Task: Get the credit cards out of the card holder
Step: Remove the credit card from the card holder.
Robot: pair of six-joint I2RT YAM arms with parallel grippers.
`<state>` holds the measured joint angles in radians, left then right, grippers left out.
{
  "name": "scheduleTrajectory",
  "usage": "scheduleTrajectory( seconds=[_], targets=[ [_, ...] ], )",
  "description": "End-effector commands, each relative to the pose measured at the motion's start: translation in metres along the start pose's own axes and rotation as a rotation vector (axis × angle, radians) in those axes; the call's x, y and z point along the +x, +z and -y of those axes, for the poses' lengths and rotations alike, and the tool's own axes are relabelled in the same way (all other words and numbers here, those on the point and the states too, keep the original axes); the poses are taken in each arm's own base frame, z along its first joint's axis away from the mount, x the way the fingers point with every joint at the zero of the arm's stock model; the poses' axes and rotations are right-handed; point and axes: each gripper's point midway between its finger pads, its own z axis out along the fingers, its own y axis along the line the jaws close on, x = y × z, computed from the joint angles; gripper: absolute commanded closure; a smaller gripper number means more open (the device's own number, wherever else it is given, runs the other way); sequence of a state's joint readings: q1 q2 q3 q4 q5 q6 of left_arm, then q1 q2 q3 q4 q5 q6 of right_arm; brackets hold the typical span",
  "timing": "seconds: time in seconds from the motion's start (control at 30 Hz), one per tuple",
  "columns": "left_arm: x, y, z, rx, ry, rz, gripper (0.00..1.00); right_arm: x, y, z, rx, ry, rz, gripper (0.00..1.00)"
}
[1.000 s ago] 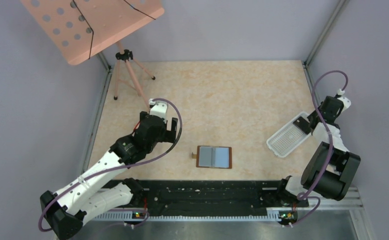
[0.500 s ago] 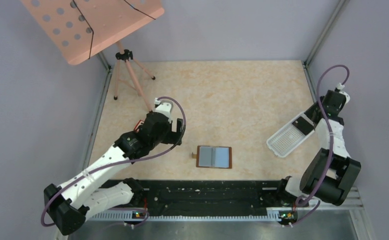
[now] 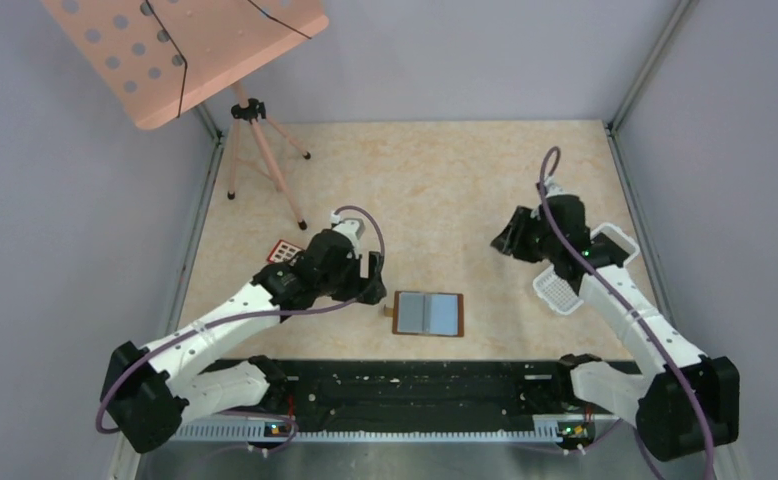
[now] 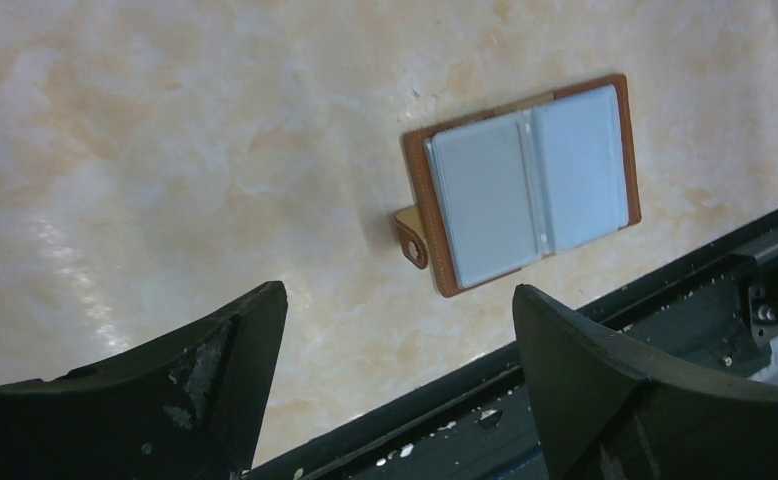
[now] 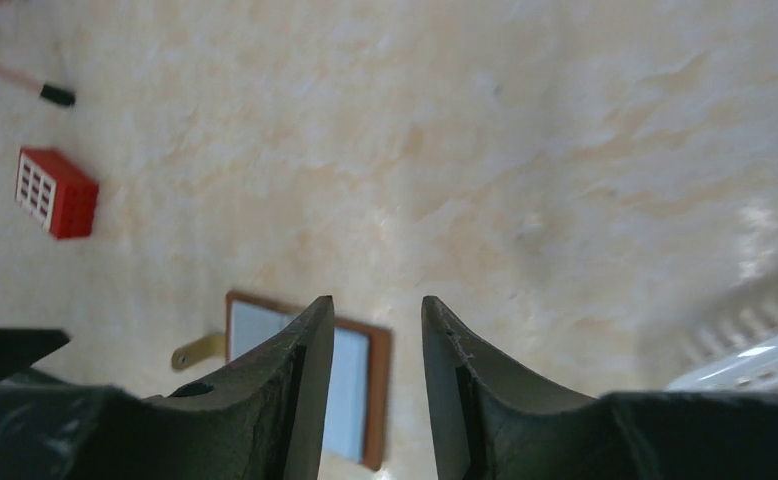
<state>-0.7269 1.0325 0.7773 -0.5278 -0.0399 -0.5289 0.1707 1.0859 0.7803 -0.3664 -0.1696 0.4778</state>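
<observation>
Card holder (image 3: 428, 314), one, lies open at the surface's (image 3: 445, 190) six o'clock edge. One red keypad block (image 3: 285, 250) at its ten; left tool (image 4: 397, 292) at nine, spread wide, empty; right tool (image 5: 376, 302) at two, slightly parted, empty; one white perforated tray (image 3: 548, 290) at three.

Red gridded block (image 5: 55, 192) near the left wall, white perforated tray (image 3: 556, 291) at right, pink stand (image 3: 180, 50) far-left.
</observation>
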Motion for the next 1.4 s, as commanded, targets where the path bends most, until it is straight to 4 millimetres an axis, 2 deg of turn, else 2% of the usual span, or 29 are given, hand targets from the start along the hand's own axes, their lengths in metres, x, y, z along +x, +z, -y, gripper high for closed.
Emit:
scheduleTrajectory(
  seconds=[0.0,0.13,0.23,0.37,0.5,0.6,0.67,0.7,0.77,0.83,1.03,1.17,1.37],
  targets=[
    [0.019,0.021,0.032,0.169,-0.06,-0.102,0.12,0.047,-0.008,-0.055,-0.159,0.062,-0.072,0.62],
    [0.032,0.04,0.032,0.169,-0.087,-0.152,0.12,0.093,-0.01,-0.072,-0.17,0.047,-0.158,0.58],
    [0.039,0.054,0.028,0.159,-0.1,-0.165,0.13,0.117,-0.011,-0.083,-0.212,0.046,-0.198,0.57],
    [0.054,0.072,0.022,0.133,-0.1,-0.218,0.17,0.135,-0.012,-0.084,-0.214,0.033,-0.23,0.57],
    [0.063,0.084,0.025,0.153,-0.1,-0.264,0.26,0.143,-0.011,-0.086,-0.235,0.041,-0.243,0.57],
    [0.068,0.089,0.028,0.167,-0.105,-0.296,0.4,0.144,-0.01,-0.09,-0.247,0.037,-0.244,0.57],
    [0.07,0.089,0.031,0.183,-0.106,-0.311,0.6,0.144,-0.01,-0.092,-0.254,0.034,-0.249,0.57],
    [0.071,0.088,0.032,0.19,-0.108,-0.316,0.74,0.145,-0.009,-0.093,-0.257,0.034,-0.25,0.57],
    [0.07,0.085,0.034,0.203,-0.112,-0.317,0.88,0.146,-0.008,-0.097,-0.266,0.03,-0.251,0.56],
    [0.067,0.08,0.04,0.232,-0.117,-0.313,1.0,0.149,-0.008,-0.101,-0.268,0.019,-0.261,0.5],
    [0.05,0.062,0.067,0.366,-0.161,-0.262,1.0,0.162,-0.004,-0.115,-0.239,-0.032,-0.258,0.43],
    [0.045,0.054,0.076,0.423,-0.191,-0.228,1.0,0.173,0.0,-0.122,-0.239,-0.058,-0.272,0.37],
    [0.046,0.052,0.076,0.433,-0.202,-0.22,1.0,0.183,0.009,-0.125,-0.217,-0.087,-0.276,0.36]
  ],
)
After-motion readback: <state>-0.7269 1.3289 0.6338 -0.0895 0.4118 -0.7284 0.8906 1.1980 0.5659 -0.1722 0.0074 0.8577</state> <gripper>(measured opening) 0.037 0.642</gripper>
